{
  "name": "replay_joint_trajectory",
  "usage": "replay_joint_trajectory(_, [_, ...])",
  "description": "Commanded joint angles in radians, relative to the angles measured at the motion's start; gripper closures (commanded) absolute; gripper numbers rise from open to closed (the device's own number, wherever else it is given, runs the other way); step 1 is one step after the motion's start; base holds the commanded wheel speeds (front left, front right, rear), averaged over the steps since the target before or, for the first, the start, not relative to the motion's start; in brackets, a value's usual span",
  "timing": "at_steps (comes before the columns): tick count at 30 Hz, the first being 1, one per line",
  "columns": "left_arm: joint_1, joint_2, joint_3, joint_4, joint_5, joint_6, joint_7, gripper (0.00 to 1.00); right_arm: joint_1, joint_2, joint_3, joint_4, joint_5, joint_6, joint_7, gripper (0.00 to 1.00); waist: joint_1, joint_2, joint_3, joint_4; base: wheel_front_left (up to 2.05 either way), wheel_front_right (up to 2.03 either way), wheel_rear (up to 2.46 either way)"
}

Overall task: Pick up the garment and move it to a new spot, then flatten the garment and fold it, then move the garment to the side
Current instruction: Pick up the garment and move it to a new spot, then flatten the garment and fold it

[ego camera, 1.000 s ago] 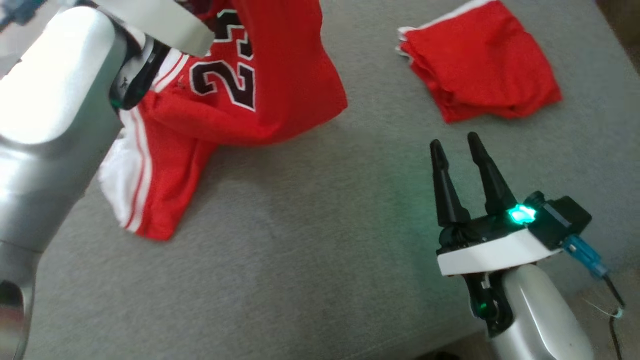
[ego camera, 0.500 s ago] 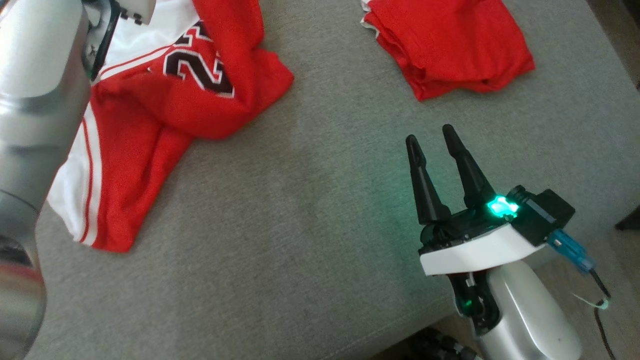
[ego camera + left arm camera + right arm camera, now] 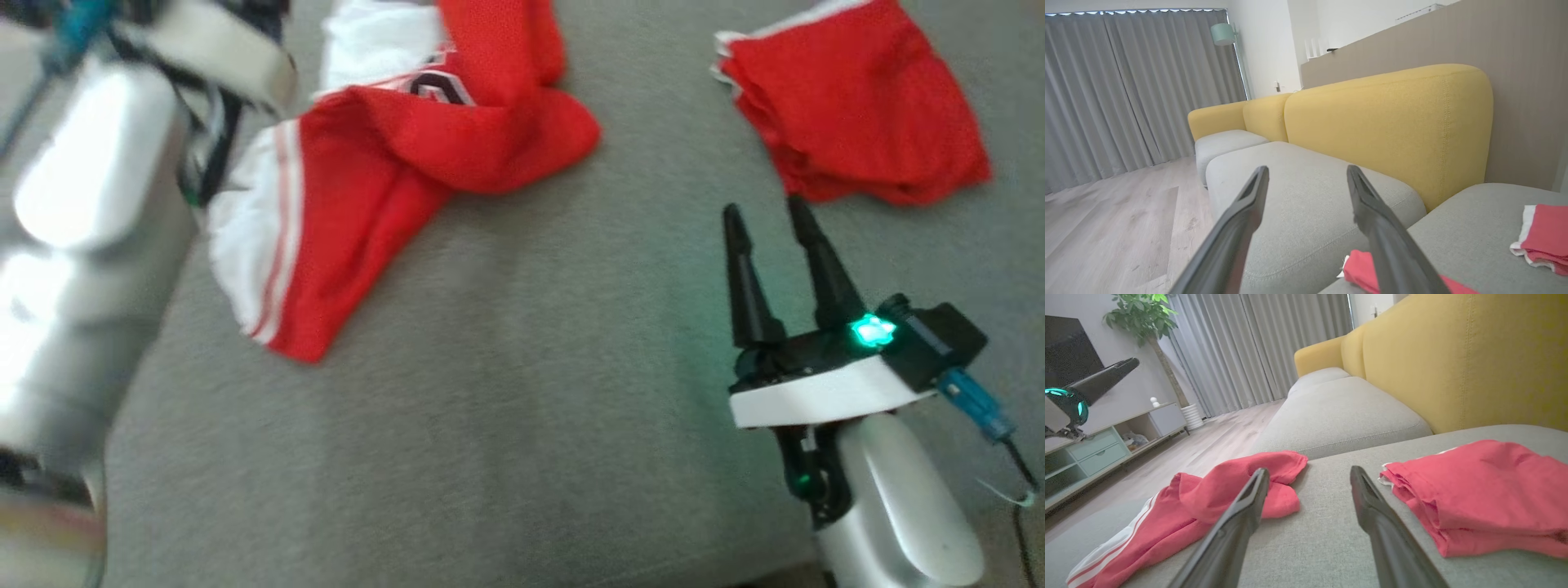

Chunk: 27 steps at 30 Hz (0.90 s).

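The garment (image 3: 392, 180), a red jersey with white striped sides, lies crumpled on the grey sofa cushion (image 3: 506, 392) at the upper left of the head view. It also lies left of centre in the right wrist view as the garment (image 3: 1216, 498). My left gripper (image 3: 1307, 167) is open with nothing between its fingers, raised above the cushion, and a red edge of the garment (image 3: 1359, 267) shows below it. The pale left forearm (image 3: 90, 204) is blurred at the far left. My right gripper (image 3: 763, 206) stands open and empty over bare cushion, right of the jersey, also seen as the right gripper (image 3: 1308, 469).
A folded red cloth (image 3: 857, 122) lies at the cushion's upper right. A yellow backrest (image 3: 1388, 122) runs behind the seats. A second grey seat (image 3: 1339, 412) adjoins the far side. Wooden floor (image 3: 1114, 228), curtains and a low cabinet (image 3: 1098, 453) lie beyond.
My left gripper has opened and let go of the jersey, which has slumped onto the cushion with its number mostly folded under. The head camera has shifted. The right gripper stays open.
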Motion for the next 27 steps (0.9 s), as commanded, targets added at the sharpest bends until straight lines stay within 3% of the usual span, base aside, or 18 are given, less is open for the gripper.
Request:
replay_joint_trajectory(1, [0.029, 0.049, 0.055, -0.068, 0.003, 0.013, -0.005, 0.0, -0.006, -0.001, -0.002, -0.023, -0.015, -0.001, -0.006, 0.0, 0.0, 0.0, -0.052, 0.076, 0.0, 0.0, 0.0])
replay_joint_trajectory(10, [0.453, 0.053, 0.197, -0.354, 0.017, 0.096, -0.005, 0.0, 0.047, -0.001, -0.086, 0.009, -0.069, -0.001, -0.006, 0.0, 0.0, 0.0, -0.143, 0.22, 0.0, 0.0, 0.0])
replay_joint_trajectory(17, [0.734, 0.005, 0.285, -0.506, 0.069, 0.159, -0.005, 0.0, 0.093, -0.001, -0.121, 0.023, -0.084, -0.001, -0.006, 0.0, 0.0, 0.0, -0.174, 0.278, 0.0, 0.0, 0.0])
replay_joint_trajectory(21, [0.843, -0.039, 0.323, -0.549, 0.112, 0.179, -0.005, 0.0, 0.108, -0.001, -0.123, 0.03, -0.081, -0.001, -0.006, 0.0, 0.0, 0.0, -0.184, 0.289, 0.0, 0.0, 0.0])
replay_joint_trajectory(27, [0.923, -0.099, 0.393, -0.581, 0.155, 0.16, -0.005, 0.0, 0.108, -0.001, -0.126, 0.04, -0.08, -0.001, -0.006, 0.0, 0.0, 0.0, -0.187, 0.301, 0.0, 0.0, 0.0])
